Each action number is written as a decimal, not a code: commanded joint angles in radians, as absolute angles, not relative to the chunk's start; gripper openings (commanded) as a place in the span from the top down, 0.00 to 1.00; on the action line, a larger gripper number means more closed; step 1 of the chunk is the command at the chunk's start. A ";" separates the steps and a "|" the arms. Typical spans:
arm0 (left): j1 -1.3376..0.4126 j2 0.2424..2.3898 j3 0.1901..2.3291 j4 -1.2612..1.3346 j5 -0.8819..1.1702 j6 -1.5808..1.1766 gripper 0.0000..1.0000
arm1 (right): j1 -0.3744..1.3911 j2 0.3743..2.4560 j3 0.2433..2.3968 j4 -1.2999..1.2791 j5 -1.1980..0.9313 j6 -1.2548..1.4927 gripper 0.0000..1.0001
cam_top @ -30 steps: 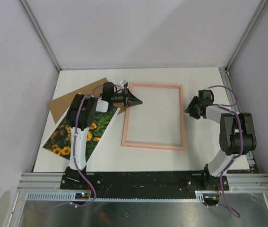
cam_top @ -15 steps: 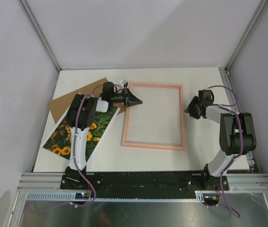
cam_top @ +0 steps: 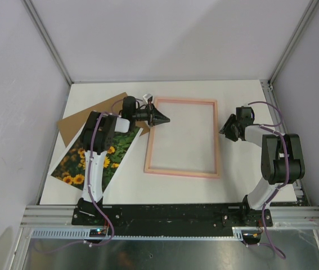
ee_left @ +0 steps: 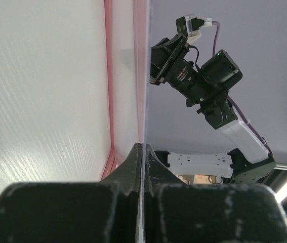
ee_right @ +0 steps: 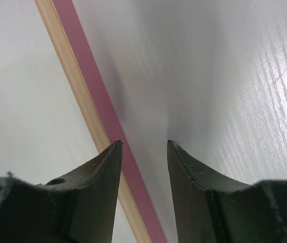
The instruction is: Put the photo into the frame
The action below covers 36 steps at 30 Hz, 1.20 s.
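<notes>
The photo (cam_top: 72, 169) lay well behind my left gripper (cam_top: 162, 120), back under that arm's forearm and partly on the brown backing board (cam_top: 72, 125). Neither gripper touched it, and it was not yet inside the frame (cam_top: 182, 172). The frame lay flat between my two grippers. The left one, fingers pressed together on the edge of a thin clear sheet, had its tip past the left rail, over the inside of the frame. My right gripper (cam_top: 225, 130), jaws partly apart and empty, hung just at the outer side of the right rail. I judged the danger was mostly to the frame: a closed tip nudging that thin rail could skid or twist it over the smooth table (cam_top: 232, 95). My right jaws, closing off-centre, could flick the rail away rather than grip it. My left forearm could also drag the photo when it swung back. Against the earlier views I saw no change: both arms, the frame and the photo sat where they had been.
</notes>
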State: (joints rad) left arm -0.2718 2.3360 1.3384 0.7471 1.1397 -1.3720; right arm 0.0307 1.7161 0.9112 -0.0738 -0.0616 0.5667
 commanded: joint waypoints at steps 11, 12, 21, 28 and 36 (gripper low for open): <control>-0.271 2.351 1.384 0.806 1.137 -1.386 0.87 | 0.045 1.750 0.911 -0.116 -0.078 0.553 0.53; -0.270 2.350 1.385 0.807 1.137 -1.385 0.84 | 0.045 1.750 0.911 -0.117 -0.078 0.553 0.53; -0.270 2.345 1.384 0.807 1.138 -1.380 0.65 | 0.045 1.741 0.910 -0.122 -0.074 0.551 0.53; -0.271 2.340 1.387 0.807 1.139 -1.381 0.55 | 0.046 1.724 0.912 -0.129 -0.060 0.549 0.52; -0.269 2.344 1.388 0.807 1.135 -1.381 0.51 | 0.053 1.672 0.911 -0.145 -0.020 0.540 0.36</control>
State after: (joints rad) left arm -0.2718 2.3493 1.3506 0.7692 1.1316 -1.3815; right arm 0.0368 1.7016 0.9112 -0.0830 -0.0467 0.5598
